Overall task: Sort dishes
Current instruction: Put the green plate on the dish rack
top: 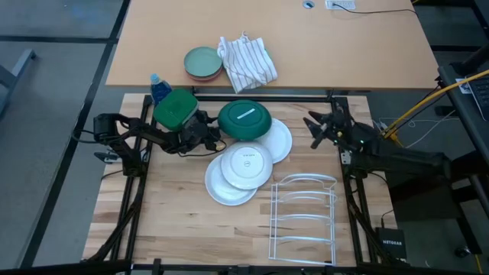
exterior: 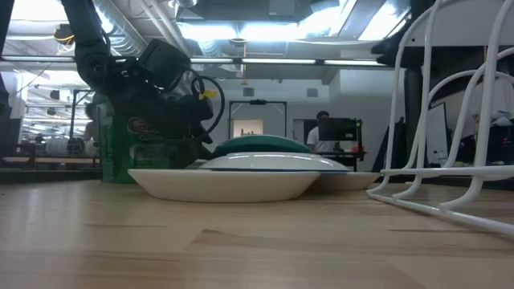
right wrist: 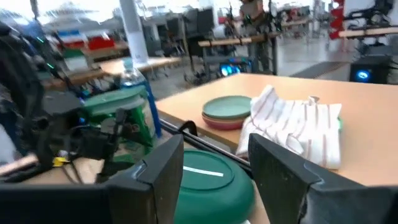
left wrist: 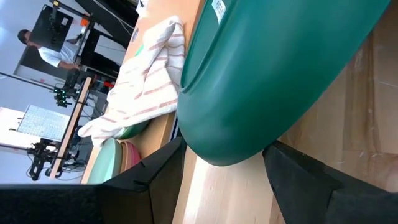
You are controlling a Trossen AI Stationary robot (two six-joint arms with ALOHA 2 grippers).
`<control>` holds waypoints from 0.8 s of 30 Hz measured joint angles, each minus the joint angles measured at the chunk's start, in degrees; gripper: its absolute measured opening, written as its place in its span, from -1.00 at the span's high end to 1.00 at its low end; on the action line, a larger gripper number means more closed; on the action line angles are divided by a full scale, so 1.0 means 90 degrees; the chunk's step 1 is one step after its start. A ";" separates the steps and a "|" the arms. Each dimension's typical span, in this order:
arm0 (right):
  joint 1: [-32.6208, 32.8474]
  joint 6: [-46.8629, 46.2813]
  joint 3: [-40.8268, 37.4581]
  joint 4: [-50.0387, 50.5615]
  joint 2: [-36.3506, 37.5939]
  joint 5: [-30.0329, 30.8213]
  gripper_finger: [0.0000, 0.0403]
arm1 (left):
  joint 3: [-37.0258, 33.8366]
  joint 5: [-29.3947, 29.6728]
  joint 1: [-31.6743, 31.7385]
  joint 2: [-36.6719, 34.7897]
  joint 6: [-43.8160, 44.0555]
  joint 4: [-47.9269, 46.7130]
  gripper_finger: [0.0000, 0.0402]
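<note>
The dark green plate (top: 244, 120) lies upside down at the table's far middle, its right part resting on a white plate (top: 281, 141). The smaller white plate with a centre stamp (top: 246, 164) lies on the other white plate (top: 225, 187), nearer the front. My left gripper (top: 210, 135) is at the green plate's left edge, part open. My right gripper (top: 315, 130) is open and empty, to the right of the plates. In the right wrist view the green plate (right wrist: 211, 177) shows beyond my right fingers. My left gripper does not hold the dark green plate; its two fingers (left wrist: 158, 177) are parted at the left rim. The fingers come level from the table's left, the wrist rolled over. In the low view the plate (exterior: 259, 144) looks level on the white plates.
A white wire dish rack (top: 306, 218) stands at the front right. A green-lidded jar (top: 176, 108) and a blue-capped bottle (top: 157, 85) stand close behind my left gripper. On the far table are a pale green dish stacked on a pinkish one (top: 203, 64) and a striped cloth (top: 247, 63).
</note>
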State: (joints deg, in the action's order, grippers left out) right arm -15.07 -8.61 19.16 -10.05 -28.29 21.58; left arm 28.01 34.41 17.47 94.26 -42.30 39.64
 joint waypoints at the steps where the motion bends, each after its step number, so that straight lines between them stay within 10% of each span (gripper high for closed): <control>1: -0.0008 0.0000 0.0229 0.0064 -0.0333 0.0085 0.08 | 0.0000 0.0000 0.0000 0.0000 -0.0003 -0.0001 -0.05; 24: -0.2117 -0.0869 0.7162 0.5412 -0.7261 -0.1902 0.08 | 0.0002 0.0002 0.0000 -0.0002 -0.0013 -0.0001 -0.05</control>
State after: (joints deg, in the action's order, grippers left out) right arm -34.12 -16.43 83.62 38.65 -93.64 4.46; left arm 28.03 34.44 17.47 94.24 -42.41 39.64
